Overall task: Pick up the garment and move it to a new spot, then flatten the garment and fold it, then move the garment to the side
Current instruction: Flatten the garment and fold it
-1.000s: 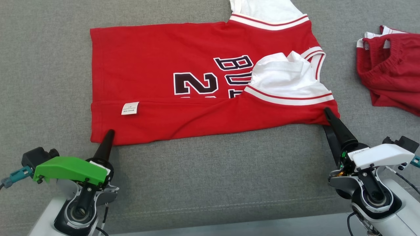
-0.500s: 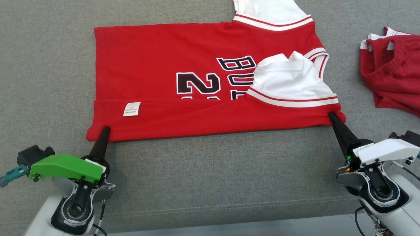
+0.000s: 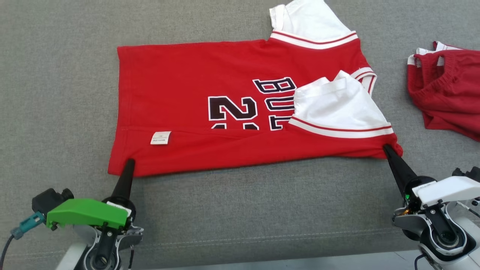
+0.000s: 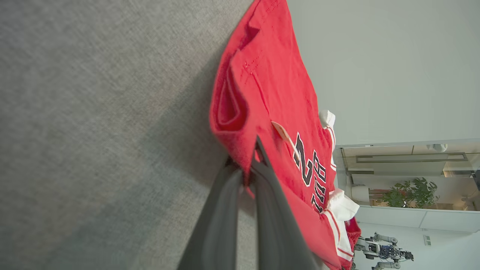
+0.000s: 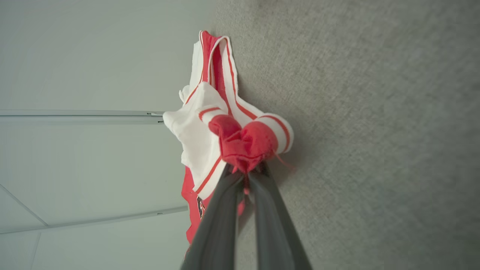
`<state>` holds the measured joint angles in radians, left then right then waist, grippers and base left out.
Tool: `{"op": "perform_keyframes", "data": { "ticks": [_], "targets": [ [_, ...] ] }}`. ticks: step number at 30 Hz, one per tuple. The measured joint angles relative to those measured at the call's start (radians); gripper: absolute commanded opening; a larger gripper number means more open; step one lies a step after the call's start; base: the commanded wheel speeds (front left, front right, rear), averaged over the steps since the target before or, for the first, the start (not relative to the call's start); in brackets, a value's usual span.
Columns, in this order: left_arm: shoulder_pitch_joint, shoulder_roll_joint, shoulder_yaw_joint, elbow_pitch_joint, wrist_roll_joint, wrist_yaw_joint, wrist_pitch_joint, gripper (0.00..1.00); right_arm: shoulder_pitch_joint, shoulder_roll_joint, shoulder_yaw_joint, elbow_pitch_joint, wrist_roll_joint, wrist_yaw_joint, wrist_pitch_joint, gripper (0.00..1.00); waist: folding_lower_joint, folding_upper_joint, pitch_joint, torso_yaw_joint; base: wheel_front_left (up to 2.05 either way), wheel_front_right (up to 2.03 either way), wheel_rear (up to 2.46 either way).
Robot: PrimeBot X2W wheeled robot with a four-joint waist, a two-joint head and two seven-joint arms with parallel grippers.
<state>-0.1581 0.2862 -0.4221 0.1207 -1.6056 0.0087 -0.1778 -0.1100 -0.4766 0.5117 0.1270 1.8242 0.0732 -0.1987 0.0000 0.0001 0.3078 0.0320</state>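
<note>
My left gripper (image 3: 129, 162) and right gripper (image 3: 386, 148) each pinch a near corner of the red jersey (image 3: 187, 93), seemingly for folding.

A broad, flat bench (image 3: 240, 210) is padded in grey woven fabric. A stitched seam (image 3: 262, 237) runs near its front edge, and a pale smooth strip (image 3: 337, 263) lies just below that. Behind the bench rises a plain, pale grey-white wall (image 4: 393, 56). Farther off, a glazed opening (image 4: 405, 159) shows a leafy green plant (image 4: 407, 192) above a white ledge (image 4: 412, 217). The light is soft and even, with only faint shadows.
</note>
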Motion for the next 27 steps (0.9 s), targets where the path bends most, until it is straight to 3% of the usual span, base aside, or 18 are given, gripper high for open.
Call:
{"op": "perform_keyframes", "data": {
  "ticks": [12,27],
  "targets": [
    [0.099,-0.009,-0.02,-0.033,0.006,0.0,-0.021,0.0,0.089,-0.014,0.011,-0.064,0.0,0.015,-0.009,0.0,0.0,0.0,-0.023,0.0,0.0,0.0,0.0],
    [0.195,0.023,-0.003,-0.098,0.009,0.018,-0.033,0.0,0.197,-0.091,-0.001,-0.133,0.007,0.023,-0.002,0.0,0.0,0.0,-0.053,-0.003,0.0,0.0,0.0]
  ]
}}
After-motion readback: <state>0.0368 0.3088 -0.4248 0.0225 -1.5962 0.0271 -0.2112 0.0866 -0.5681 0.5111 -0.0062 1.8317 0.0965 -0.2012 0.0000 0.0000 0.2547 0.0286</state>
